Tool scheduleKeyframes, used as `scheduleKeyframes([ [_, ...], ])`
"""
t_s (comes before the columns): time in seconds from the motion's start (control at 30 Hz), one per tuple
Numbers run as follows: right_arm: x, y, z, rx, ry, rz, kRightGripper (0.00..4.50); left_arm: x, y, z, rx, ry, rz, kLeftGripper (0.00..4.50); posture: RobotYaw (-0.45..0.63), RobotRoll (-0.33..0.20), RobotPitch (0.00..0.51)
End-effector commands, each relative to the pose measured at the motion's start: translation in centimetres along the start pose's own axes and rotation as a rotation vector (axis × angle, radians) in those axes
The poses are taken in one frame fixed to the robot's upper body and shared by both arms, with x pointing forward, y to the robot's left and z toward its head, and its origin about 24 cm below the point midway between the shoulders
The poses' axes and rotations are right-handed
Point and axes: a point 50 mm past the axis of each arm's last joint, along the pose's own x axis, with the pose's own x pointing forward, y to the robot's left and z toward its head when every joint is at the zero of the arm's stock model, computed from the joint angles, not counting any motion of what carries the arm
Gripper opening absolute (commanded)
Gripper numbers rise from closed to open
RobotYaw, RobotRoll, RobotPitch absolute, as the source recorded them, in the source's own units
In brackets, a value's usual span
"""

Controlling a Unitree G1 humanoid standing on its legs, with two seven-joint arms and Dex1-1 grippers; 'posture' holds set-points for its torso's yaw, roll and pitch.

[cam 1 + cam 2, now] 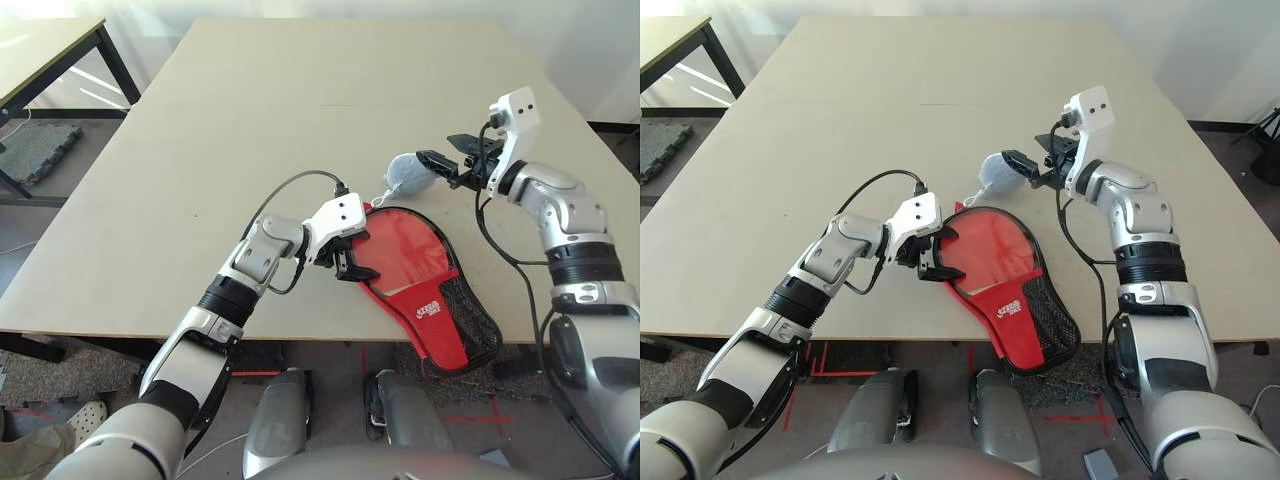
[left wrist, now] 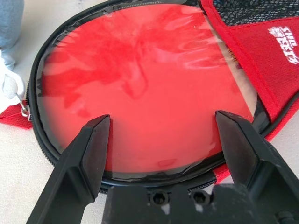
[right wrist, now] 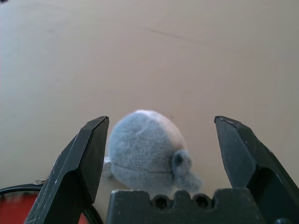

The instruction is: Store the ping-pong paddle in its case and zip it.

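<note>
— Status of the paddle-shaped soft case (image 1: 425,285), red and black with a clear round front?

— It lies flat on the pale beige table (image 1: 250,150), near the front edge, and its red lower part with the mesh pocket and white logo hangs past that edge. The round red rubber face of the ping-pong paddle (image 2: 145,88) shows through the clear panel, so the paddle is inside. A black zip rim runs round the panel; how far it is zipped I cannot tell.

— And the left gripper (image 1: 352,262)?

— It sits at the case's near left rim, black fingers (image 2: 88,154) spread wide, holding nothing. In the left wrist view the rim lies just below the fingertips.

— The right gripper (image 1: 437,163)?

— Spread wide too, nothing between its fingers. It hangs just beyond the case's far end, right beside a small pale grey fuzzy plush toy. In the right wrist view the plush toy lies between the two fingers, clear of both.

— Where is the plush toy relative to the case?

— Just off the round end, near the zip pull (image 2: 23,109).
</note>
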Motion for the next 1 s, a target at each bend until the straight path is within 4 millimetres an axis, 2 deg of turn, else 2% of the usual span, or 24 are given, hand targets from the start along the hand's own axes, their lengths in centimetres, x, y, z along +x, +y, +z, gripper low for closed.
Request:
scheduleKeyframes([
  [0.03, 1.1, 0.2, -1.4, 0.013, 0.052, -0.031, 4.5, 0.7, -0.9, -1.0, -0.047, 0.027, -0.033, 4.48, 0.13, 0.0, 0.117],
  [0.2, 2.4, 0.9, -3.0, 0.048, 0.116, -0.048, 4.5, 0.9, -1.1, -1.0, -0.053, 0.027, -0.04, 4.48, 0.14, 0.0, 0.117],
  [0.3, 2.6, 1.0, -3.4, 0.056, 0.133, -0.05, 3.9, 0.9, -1.2, -0.9, -0.054, 0.025, -0.04, 4.5, 0.14, 0.0, 0.117],
  [0.5, 2.4, 0.1, -2.8, 0.044, 0.121, -0.096, 1.57, 1.1, -1.3, -0.9, -0.061, 0.023, -0.042, 4.5, 0.14, 0.0, 0.114],
  [0.6, 2.1, -0.8, -2.1, 0.027, 0.102, -0.135, 0.56, 1.4, -1.6, -0.8, -0.063, 0.014, -0.047, 4.5, 0.14, 0.0, 0.113],
  [0.67, 1.7, -1.5, -1.6, 0.023, 0.092, -0.163, 0.1, 1.7, -1.9, -0.6, -0.066, 0.008, -0.055, 4.5, 0.13, 0.0, 0.113],
  [1.0, -0.3, -3.9, -1.3, -0.007, 0.093, -0.249, 0.08, 2.2, -2.5, -0.6, -0.073, 0.007, -0.069, 4.5, 0.12, 0.0, 0.114],
])
